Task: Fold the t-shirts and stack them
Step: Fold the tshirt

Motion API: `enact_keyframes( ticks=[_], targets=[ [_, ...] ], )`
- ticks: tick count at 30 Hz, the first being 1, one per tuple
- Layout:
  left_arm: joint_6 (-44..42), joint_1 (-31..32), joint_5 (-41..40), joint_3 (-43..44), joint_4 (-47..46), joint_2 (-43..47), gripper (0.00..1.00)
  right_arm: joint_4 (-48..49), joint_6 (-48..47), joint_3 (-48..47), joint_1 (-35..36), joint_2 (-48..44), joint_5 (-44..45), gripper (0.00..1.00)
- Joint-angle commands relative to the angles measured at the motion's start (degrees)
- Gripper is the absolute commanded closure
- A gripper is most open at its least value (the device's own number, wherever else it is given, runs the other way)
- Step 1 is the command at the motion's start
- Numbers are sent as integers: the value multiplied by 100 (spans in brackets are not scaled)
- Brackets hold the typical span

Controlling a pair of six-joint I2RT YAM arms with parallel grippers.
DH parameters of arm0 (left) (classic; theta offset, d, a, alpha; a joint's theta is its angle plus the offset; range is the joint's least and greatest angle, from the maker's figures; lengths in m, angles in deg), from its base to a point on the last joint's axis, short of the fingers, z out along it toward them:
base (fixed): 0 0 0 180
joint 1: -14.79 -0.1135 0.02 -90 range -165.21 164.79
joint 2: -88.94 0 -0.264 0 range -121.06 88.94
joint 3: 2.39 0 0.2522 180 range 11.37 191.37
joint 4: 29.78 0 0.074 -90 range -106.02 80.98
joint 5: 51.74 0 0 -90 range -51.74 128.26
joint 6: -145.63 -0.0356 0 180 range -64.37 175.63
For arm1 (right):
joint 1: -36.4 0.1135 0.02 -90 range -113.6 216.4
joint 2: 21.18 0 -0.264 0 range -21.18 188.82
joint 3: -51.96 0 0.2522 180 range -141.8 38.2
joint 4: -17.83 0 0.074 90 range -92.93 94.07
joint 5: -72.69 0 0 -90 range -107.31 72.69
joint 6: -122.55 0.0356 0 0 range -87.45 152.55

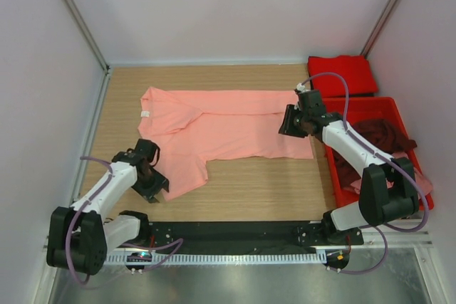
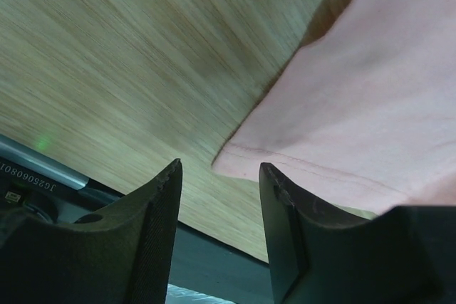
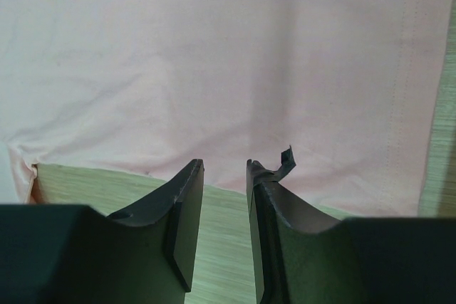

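Note:
A salmon-pink t-shirt (image 1: 228,127) lies spread on the wooden table (image 1: 249,186), its top edge partly folded over. My left gripper (image 1: 154,181) hovers low at the shirt's near-left corner (image 2: 342,97). It is open, and the shirt's corner shows between its fingers (image 2: 160,204). My right gripper (image 1: 291,123) is over the shirt's right end. It is open too, its tips over the cloth. A bright red t-shirt (image 1: 342,75) lies folded at the back right. A dark maroon t-shirt (image 1: 381,137) and a dusty pink one (image 1: 422,184) lie in the bin.
A rigid red plastic bin (image 1: 370,105) stands along the right side, close behind the right arm. White walls enclose the table on three sides. A black rail (image 1: 235,233) runs along the near edge. A torn strip of pad sticks up from one right finger (image 3: 285,160).

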Motion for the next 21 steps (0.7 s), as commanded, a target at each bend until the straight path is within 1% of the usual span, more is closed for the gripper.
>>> enact_keyframes(
  ticks=[1, 5, 7, 9, 10, 11, 14, 15, 16, 17, 21],
  targets=[
    [201, 77, -154, -144, -317, -165, 51, 182, 59, 9, 5, -21, -24, 62],
    [69, 208, -171, -153, -581, -385, 59, 191, -11, 26, 13, -83, 38, 62],
    [34, 296, -268, -118, -616, -473, 60, 199, -38, 62, 22, -144, 125, 61],
    [-27, 332, -286, -92, -678, -517, 66, 191, -38, 62, 22, -171, 134, 61],
    [-36, 340, -269, -100, -730, -535, 77, 165, -47, 70, 40, -171, 152, 61],
    [-45, 332, -268, -100, -748, -544, 85, 156, -55, 79, 31, -171, 169, 61],
    [-107, 340, -216, -65, -810, -518, 100, 25, -117, 71, 66, -206, 257, 61],
    [-142, 340, -233, -30, -784, -509, 100, -72, -152, 53, 127, -223, 353, 59],
    [-212, 340, -338, 101, -740, -491, 100, -203, -161, 36, 145, -258, 728, 58],
    [-256, 340, -417, 172, -583, -465, 100, -422, -135, 27, 163, -267, 776, 58],
    [-397, 332, -813, 514, -187, -150, 100, -548, 347, 315, 154, -346, 942, 58]
  ],
)
